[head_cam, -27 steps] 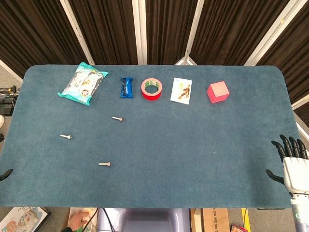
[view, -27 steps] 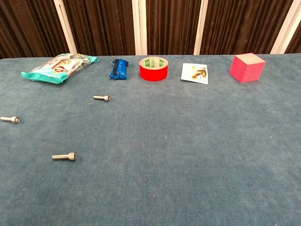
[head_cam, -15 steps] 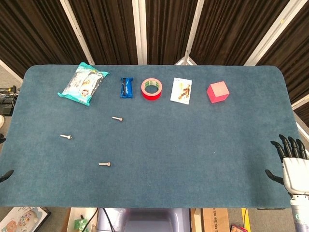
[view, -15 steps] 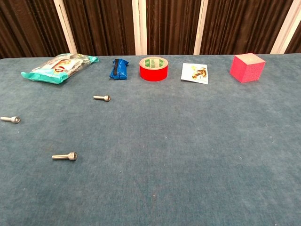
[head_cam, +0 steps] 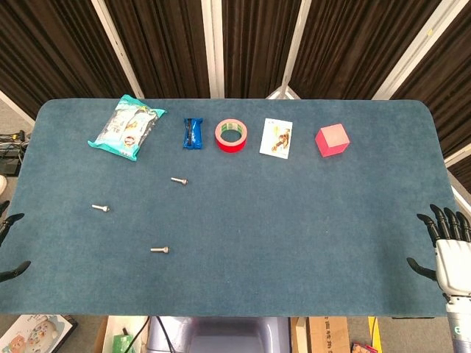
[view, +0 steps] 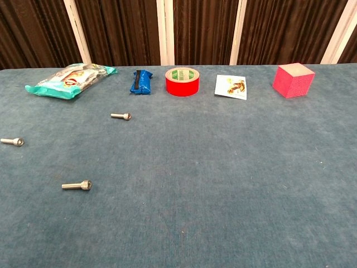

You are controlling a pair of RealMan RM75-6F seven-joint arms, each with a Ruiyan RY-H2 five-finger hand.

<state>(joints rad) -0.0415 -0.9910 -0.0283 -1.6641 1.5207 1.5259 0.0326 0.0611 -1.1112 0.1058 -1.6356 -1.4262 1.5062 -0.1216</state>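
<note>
right hand (head_cam: 449,250) hovers empty, fingers spread, off the counter (head_cam: 294,220) edge; left hand (head_cam: 9,246) barely shows, can't tell its state. nearest bolt (head_cam: 160,250), toward the left hand from the red tape (head_cam: 231,135), looks small, hard, rolly; pinch mid-shaft.

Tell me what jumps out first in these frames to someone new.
The bright colours along the far edge of the blue table: a red tape roll in the middle and a pink cube to its right, with a teal snack bag at the far left. Three bolts lie scattered left of centre, one nearest the front. The right hand sits open at the table's right edge, holding nothing.
</note>
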